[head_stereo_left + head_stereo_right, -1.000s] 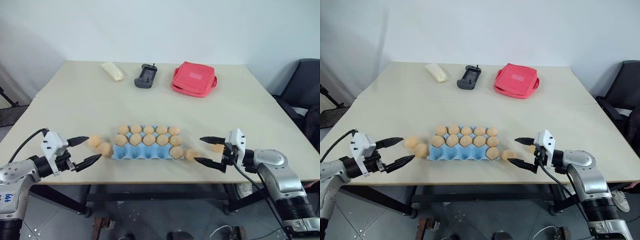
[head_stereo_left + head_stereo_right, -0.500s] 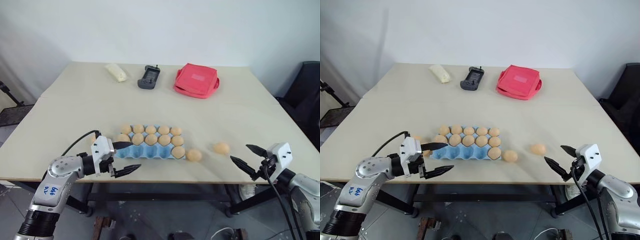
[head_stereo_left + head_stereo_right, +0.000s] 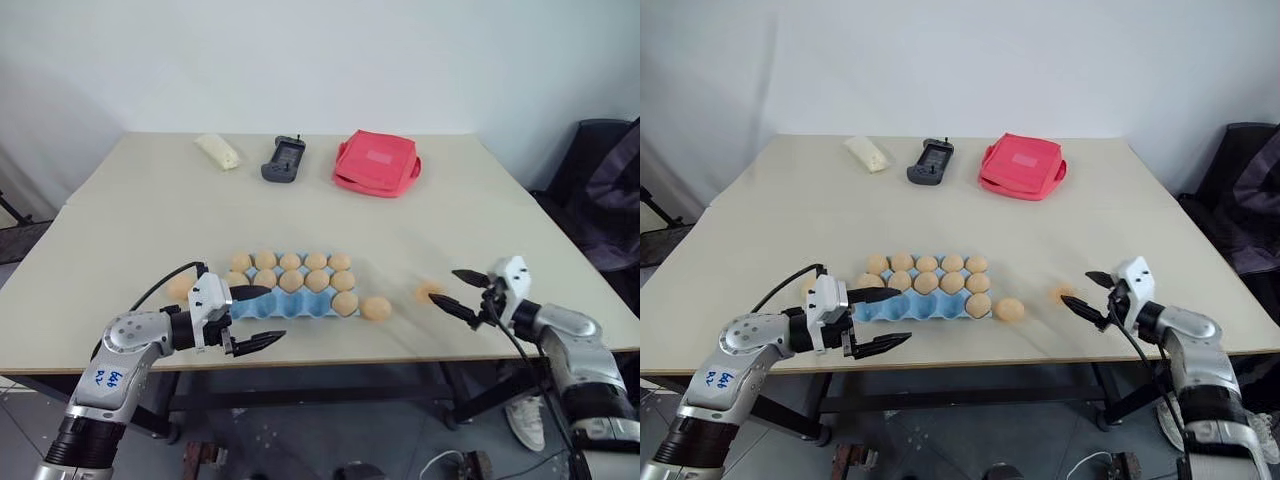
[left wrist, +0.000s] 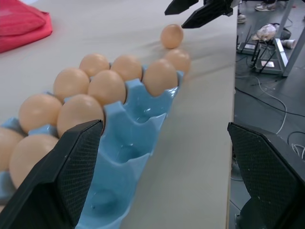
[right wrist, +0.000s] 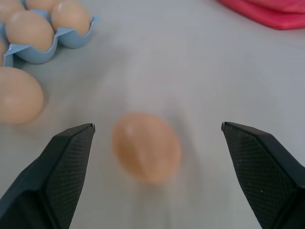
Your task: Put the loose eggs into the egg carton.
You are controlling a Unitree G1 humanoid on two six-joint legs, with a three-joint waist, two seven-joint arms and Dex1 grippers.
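Observation:
The light blue egg carton (image 3: 262, 309) lies near the table's front edge, its two back rows full and one egg at the right end of the front row. Loose eggs lie beside it: one (image 3: 376, 308) just off its right end, one (image 3: 428, 291) farther right, one (image 3: 180, 288) at its left end. My left gripper (image 3: 277, 313) stands open at the carton's front left, its upper finger over the carton and the lower one off the table's edge. My right gripper (image 3: 443, 285) is open, its fingertips just short of the far-right egg (image 5: 145, 145), which sits ahead of them untouched.
At the back of the table lie a cream packet (image 3: 220, 152), a dark handset (image 3: 284, 160) and a red pouch (image 3: 376, 164). A dark chair (image 3: 600, 170) stands off the table's right side. The table's middle is bare.
My left gripper swung right to the carton's front, then held still. My right gripper pulled back off the table's edge, then came forward toward the far-right egg. The camera shifted.

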